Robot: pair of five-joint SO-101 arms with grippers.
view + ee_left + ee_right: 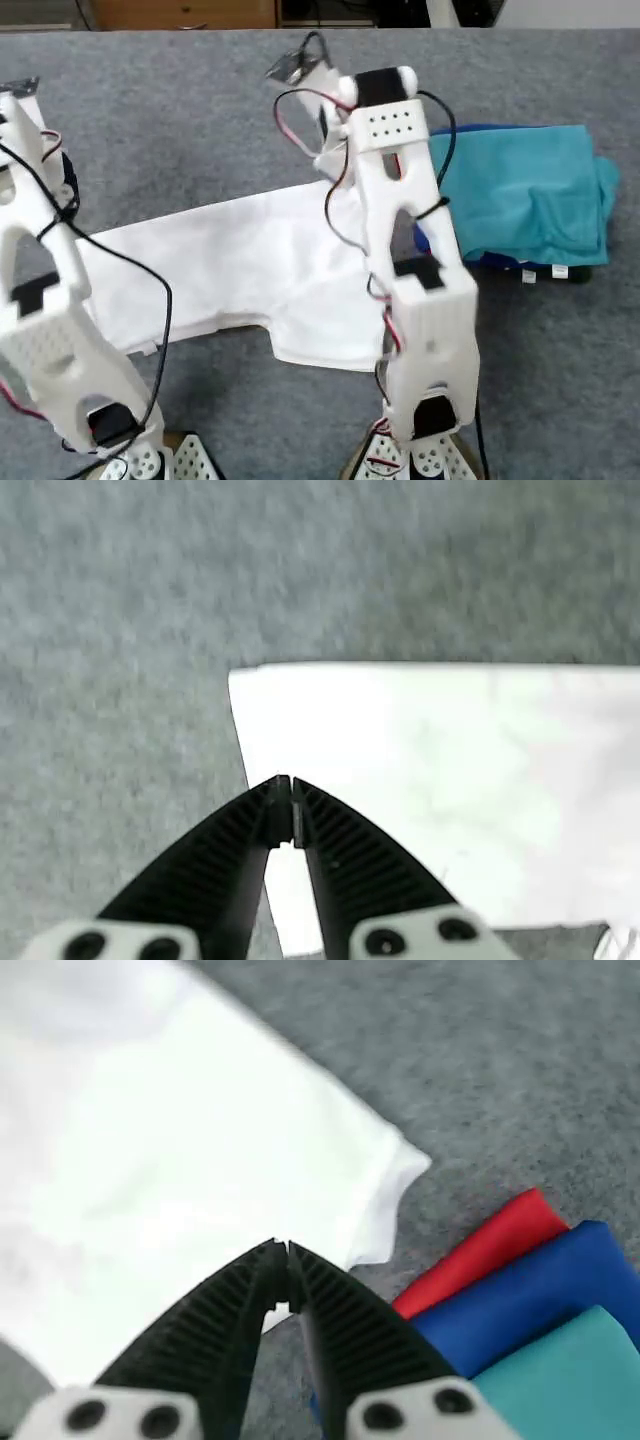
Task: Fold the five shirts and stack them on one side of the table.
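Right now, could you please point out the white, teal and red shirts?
white shirt [240, 265], high view, its spread middle.
teal shirt [520, 190], high view, its top face.
red shirt [480, 1250], right wrist view, folded edge.

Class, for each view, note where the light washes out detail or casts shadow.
High view: even light, faint grey shading along folds of the spread white cloth shirt. Left wrist view: that shirt glares, nearly featureless. Right wrist view: the same glare.
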